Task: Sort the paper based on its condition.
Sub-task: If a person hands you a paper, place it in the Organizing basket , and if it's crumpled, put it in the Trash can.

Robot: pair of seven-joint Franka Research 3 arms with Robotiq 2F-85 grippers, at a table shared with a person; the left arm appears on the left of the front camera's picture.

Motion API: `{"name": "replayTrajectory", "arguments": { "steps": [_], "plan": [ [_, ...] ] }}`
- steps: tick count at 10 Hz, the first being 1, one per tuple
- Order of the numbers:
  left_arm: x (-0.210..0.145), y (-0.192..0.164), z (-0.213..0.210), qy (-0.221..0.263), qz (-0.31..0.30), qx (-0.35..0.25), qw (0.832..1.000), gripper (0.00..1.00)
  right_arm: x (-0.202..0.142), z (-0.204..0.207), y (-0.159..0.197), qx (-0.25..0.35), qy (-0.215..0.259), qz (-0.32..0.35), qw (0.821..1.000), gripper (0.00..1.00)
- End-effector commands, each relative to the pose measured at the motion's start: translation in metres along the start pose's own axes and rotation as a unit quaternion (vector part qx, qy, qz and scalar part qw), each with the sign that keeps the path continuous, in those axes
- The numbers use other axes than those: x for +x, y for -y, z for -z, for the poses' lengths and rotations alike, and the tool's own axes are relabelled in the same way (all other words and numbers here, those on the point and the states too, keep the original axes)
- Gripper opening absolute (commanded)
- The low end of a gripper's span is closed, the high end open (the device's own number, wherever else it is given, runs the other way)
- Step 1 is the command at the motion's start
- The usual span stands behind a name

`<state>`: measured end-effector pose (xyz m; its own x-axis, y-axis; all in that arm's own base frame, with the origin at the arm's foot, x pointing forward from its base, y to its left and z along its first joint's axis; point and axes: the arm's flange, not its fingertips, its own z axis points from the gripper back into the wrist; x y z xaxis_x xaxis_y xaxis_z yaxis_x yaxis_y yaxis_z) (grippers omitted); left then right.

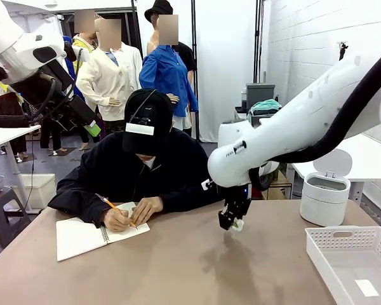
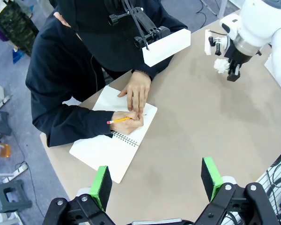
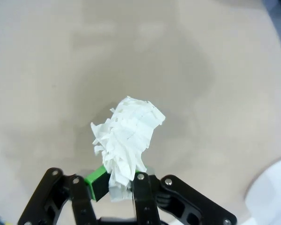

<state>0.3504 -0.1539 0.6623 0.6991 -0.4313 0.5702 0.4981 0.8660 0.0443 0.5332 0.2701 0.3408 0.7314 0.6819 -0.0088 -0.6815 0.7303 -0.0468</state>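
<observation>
Inventory, taken left to right with the spiral notebook (image 1: 95,233) as my landmark.

1. Left gripper (image 2: 155,182): raised well above the notebook, up and to its left in the front view; pads apart, holding nothing. Low risk while it hangs there.

2. The notebook lies open on the table (image 1: 178,267) at the person's edge. The person's hand (image 1: 116,219) writes on it with a pencil (image 1: 114,208); the other hand (image 1: 146,209) rests on the page. I judge this the collision zone if I send either arm back toward it for another sheet.

3. Right gripper (image 1: 232,222): to the right of the notebook, a little above the table, clenched on the crumpled paper (image 3: 126,140). The wad sticks out past the fingertips and is pinched only at its lower end (a thin grip, by my reading of the right wrist view). A quick swing could let it slip out and drop on the bare table.

4. Lidded white bin (image 1: 326,190): far right of the notebook, on the table near its back edge, lid up.

5. White basket (image 1: 352,257): far right of the notebook, on the table's near corner. The risk here is mis-sorting: I take the wad for waste, and carrying it low could clip the basket's rim.
</observation>
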Motion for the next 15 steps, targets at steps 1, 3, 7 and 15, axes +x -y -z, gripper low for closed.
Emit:
{"name": "replayTrajectory", "arguments": {
  "steps": [1, 3, 7, 15],
  "plan": [
    [0.0, -0.001, -0.001, 0.0, 0.002, 0.004, 1.0, 1.0, -0.013, -0.053, 0.002, 0.001, -0.015, -0.001, 1.0, 0.05],
    [0.0, -0.001, -0.001, 0.0, 0.002, 0.004, 1.0, 1.0, -0.009, -0.088, 0.027, -0.005, -0.012, 0.011, 1.0, 0.05],
    [0.0, -0.001, -0.001, 0.0, 0.002, 0.004, 1.0, 1.0, -0.027, -0.147, 0.102, -0.023, 0.016, 0.066, 0.997, 0.05],
    [0.0, -0.001, -0.001, 0.0, 0.002, 0.004, 1.0, 1.0, -0.115, -0.176, 0.259, -0.003, 0.014, 0.243, 0.97, 0.05]
  ]
}}
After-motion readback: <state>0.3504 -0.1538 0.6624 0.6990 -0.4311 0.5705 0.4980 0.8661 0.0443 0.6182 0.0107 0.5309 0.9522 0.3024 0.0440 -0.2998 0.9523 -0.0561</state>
